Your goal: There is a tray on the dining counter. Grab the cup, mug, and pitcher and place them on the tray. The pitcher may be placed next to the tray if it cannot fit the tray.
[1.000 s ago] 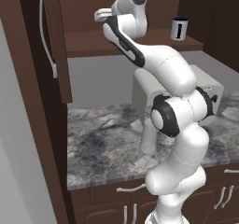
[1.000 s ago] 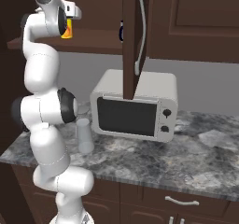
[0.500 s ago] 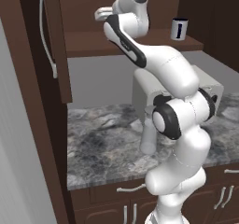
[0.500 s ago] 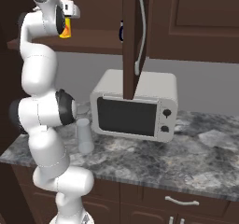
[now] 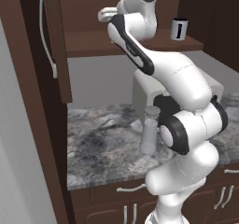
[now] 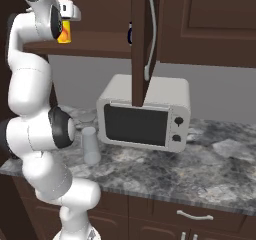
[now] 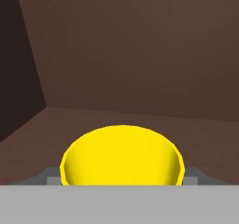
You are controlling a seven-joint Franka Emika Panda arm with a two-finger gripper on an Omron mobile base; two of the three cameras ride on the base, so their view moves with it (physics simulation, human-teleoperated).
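Your gripper (image 7: 122, 180) sits with its jaws closed, one on each side of the yellow cup (image 7: 122, 157), holding it. The cup (image 6: 64, 33) is just above the dark wooden shelf (image 6: 100, 41) inside the open cabinet. Farther along that shelf is the mug (image 5: 179, 29). Below, the glass pitcher (image 5: 149, 130) stands on the marbled counter (image 5: 98, 143) just beside the white microwave (image 6: 145, 111).
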